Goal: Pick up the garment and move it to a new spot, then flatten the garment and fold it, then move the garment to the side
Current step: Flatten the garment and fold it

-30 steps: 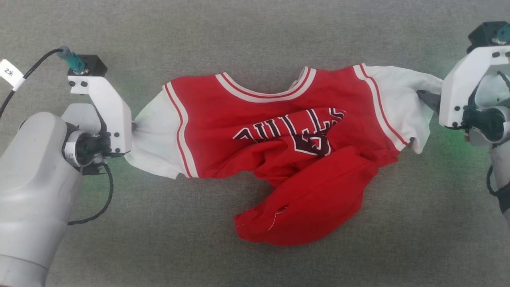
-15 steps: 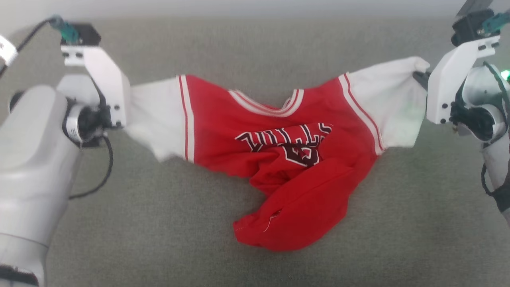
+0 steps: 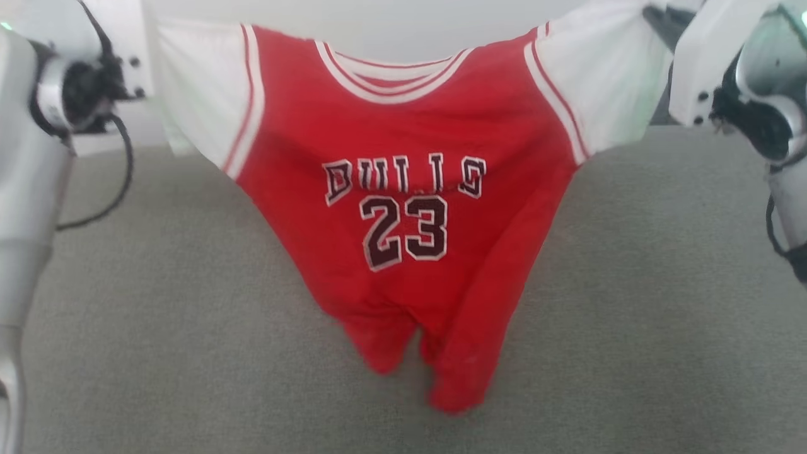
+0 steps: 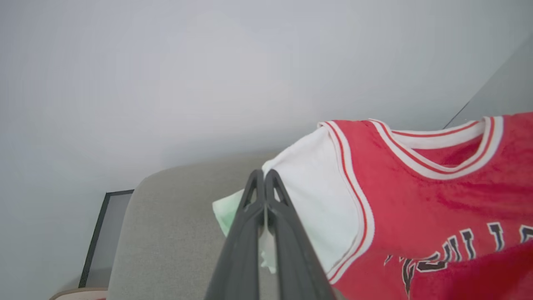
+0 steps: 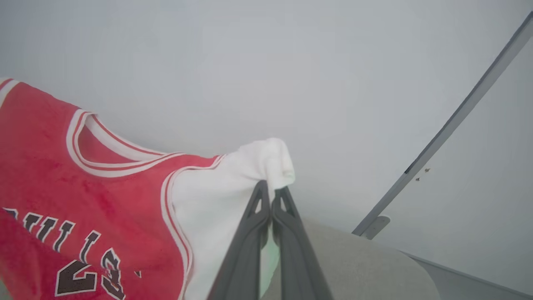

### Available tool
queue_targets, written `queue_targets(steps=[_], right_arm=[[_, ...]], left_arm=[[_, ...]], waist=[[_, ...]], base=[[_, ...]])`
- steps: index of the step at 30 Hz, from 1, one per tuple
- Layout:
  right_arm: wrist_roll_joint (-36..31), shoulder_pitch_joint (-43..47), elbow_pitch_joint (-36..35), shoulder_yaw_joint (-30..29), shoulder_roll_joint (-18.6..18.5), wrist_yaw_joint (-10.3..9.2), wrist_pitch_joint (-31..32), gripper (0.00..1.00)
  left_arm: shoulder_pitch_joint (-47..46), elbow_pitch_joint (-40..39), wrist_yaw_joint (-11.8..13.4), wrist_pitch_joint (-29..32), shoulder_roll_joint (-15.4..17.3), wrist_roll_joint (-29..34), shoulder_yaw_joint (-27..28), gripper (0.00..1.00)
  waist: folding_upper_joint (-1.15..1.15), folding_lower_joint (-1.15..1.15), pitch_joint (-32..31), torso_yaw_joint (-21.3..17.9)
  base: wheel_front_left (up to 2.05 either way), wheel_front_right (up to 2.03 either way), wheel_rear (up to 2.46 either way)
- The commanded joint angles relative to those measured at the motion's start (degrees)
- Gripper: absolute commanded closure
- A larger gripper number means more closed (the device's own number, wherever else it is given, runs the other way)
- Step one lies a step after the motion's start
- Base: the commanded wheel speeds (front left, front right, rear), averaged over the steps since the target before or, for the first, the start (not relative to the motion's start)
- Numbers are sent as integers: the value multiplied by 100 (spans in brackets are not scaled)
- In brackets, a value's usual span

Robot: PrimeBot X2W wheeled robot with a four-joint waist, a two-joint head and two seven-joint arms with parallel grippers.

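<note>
The garment hangs in the air between the two arms, front facing the head camera with its lettering and number readable, its red hem dangling low in two gathered lobes over the grey worktop (whether the lowest tip touches the surface I cannot tell). The left claw is pressed together on the edge of the left sleeve, and the right claw pinches the bunched tip of the right sleeve. By my reading the pick-up is done and the carry to a new spot is in hand; setting it down, flattening, folding and moving it aside are all left to do
</note>
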Motion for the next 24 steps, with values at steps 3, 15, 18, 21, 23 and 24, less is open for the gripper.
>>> queue_targets(steps=[3,15,18,21,23,24], right_arm=[[-21,-275,60,89,27,0,-168,100],[-502,-1633,1113,60,218,0,-1580,100],[-803,-2138,1497,-75,286,0,-2218,100],[-1199,-2608,1879,-250,367,0,-3014,100],[-1380,-2772,1975,-294,380,0,-3281,100],[-1495,-2914,2080,-337,417,0,-3541,100]], left_arm=[[-255,-33,21,-2,42,62,25,100],[-1335,230,-211,-1245,-116,396,91,100],[-1831,376,-327,-1755,-202,537,82,100],[-2356,541,-416,-2417,-255,742,88,100],[-2517,617,-432,-2593,-269,780,93,100],[-2674,658,-467,-2860,-286,889,56,100]], waist=[[0,0,-102,-103],[0,0,1030,-176],[0,0,1493,-198],[0,0,1880,-213],[0,0,2006,-220],[0,0,2112,-222]], base=[[0,0,0],[0,0,0],[0,0,0],[0,0,0],[0,0,0],[0,0,0]])
